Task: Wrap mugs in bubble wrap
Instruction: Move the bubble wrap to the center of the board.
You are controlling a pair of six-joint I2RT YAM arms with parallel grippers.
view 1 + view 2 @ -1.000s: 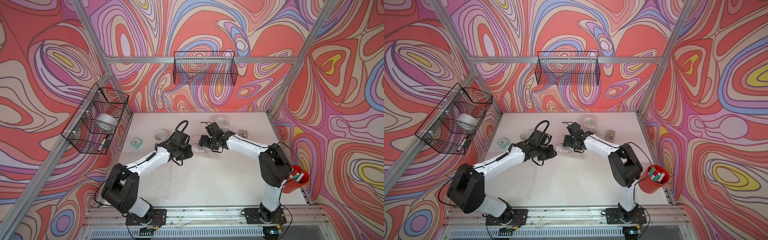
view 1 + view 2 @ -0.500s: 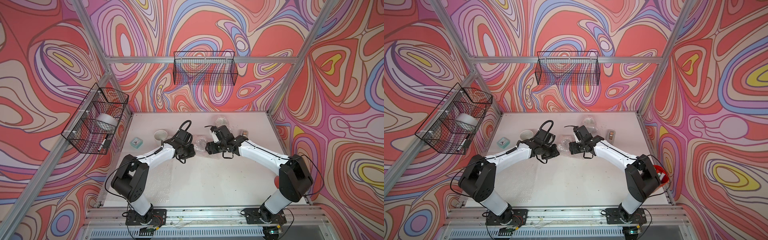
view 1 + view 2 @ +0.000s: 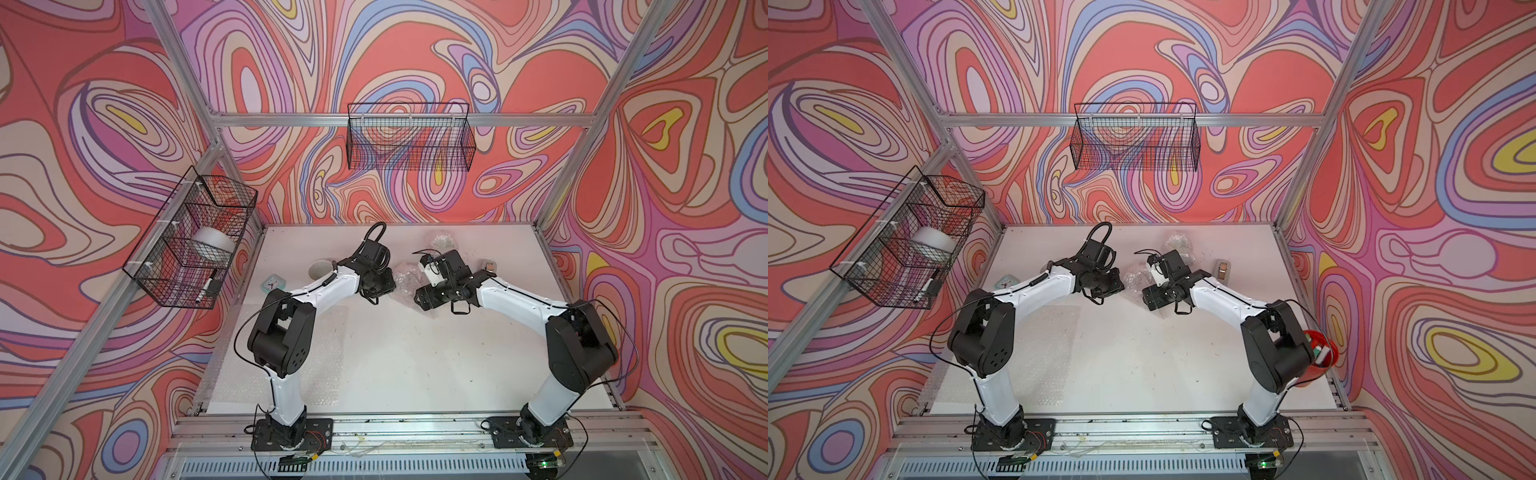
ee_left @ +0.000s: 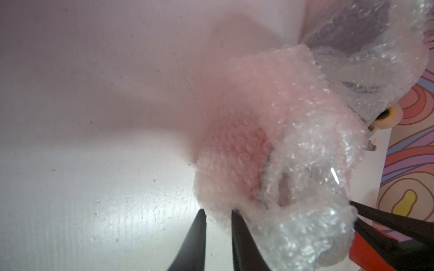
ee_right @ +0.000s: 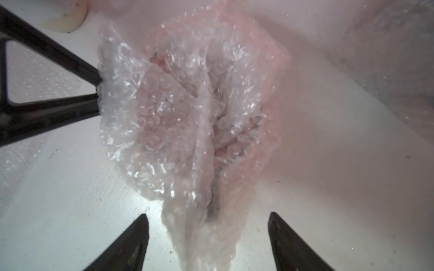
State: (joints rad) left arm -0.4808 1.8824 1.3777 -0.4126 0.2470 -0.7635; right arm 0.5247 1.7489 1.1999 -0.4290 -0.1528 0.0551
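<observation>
A crumpled bubble wrap (image 3: 405, 278) bundle lies on the white table between my two grippers; red shows through it, so the red mug (image 4: 237, 150) is inside. My left gripper (image 4: 218, 212) is nearly closed and pinches the bundle's edge. My right gripper (image 5: 208, 214) is open, its fingers on either side of the bundle's twisted tail without touching it. A second wrapped bundle (image 3: 441, 240) at the back holds the lavender-grey mug (image 4: 347, 30). The white mug (image 3: 321, 269) stands bare behind my left arm.
A flat bubble wrap sheet (image 3: 324, 345) lies at the front left under my left arm. A mint clock (image 3: 273, 283) sits at the left, a grey tape dispenser (image 3: 490, 266) at the back right, and a red cup of markers (image 3: 1318, 357) by my right arm.
My right gripper has drawn back from over the bundle toward the front and now stands at its tail. My left gripper shifted slightly toward the back right, still at the bundle's edge.
</observation>
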